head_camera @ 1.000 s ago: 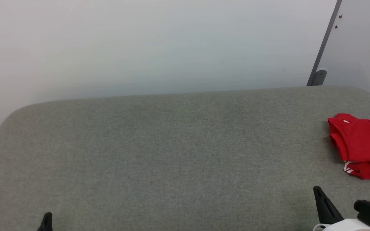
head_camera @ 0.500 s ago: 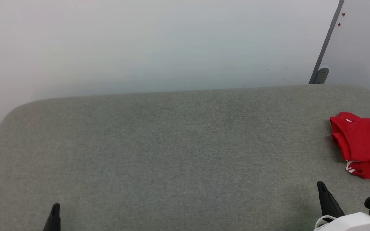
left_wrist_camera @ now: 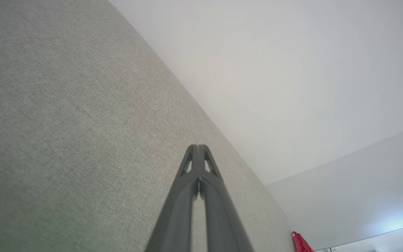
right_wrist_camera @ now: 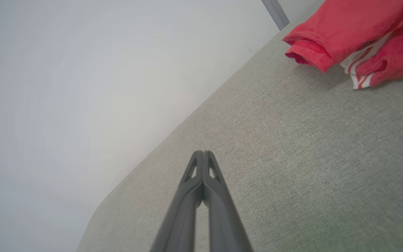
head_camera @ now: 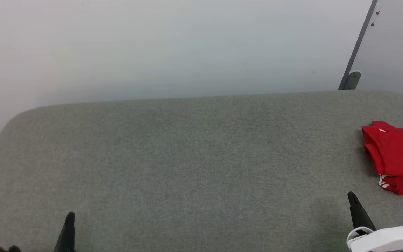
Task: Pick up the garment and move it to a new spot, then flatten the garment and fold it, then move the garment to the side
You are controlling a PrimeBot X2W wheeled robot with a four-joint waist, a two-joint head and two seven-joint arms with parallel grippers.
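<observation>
The garment (head_camera: 397, 157) lies crumpled at the right edge of the grey padded table (head_camera: 187, 157), red with a bit of red-white striped trim showing; part of it runs out of the head view. In the right wrist view the garment (right_wrist_camera: 355, 35) sits at the upper right, well ahead of the fingertips. My right gripper (head_camera: 351, 196) is near the table's front right, shut with nothing in it, as the right gripper (right_wrist_camera: 203, 153) shows. My left gripper (head_camera: 70, 215) is at the front left, also shut and empty, as the left gripper (left_wrist_camera: 197, 146) shows. The garment (left_wrist_camera: 301, 242) is a small red patch far off.
A pale wall (head_camera: 170, 49) stands right behind the table's far edge. A grey post with a bracket (head_camera: 351, 79) rises behind the far right corner. The table's corners are rounded. Wide bare cloth lies between the two grippers.
Both grippers have risen a little in the head view, the left one also shifting right. The whole picture has drifted slightly, so the camera moved. The garment lies as before.
</observation>
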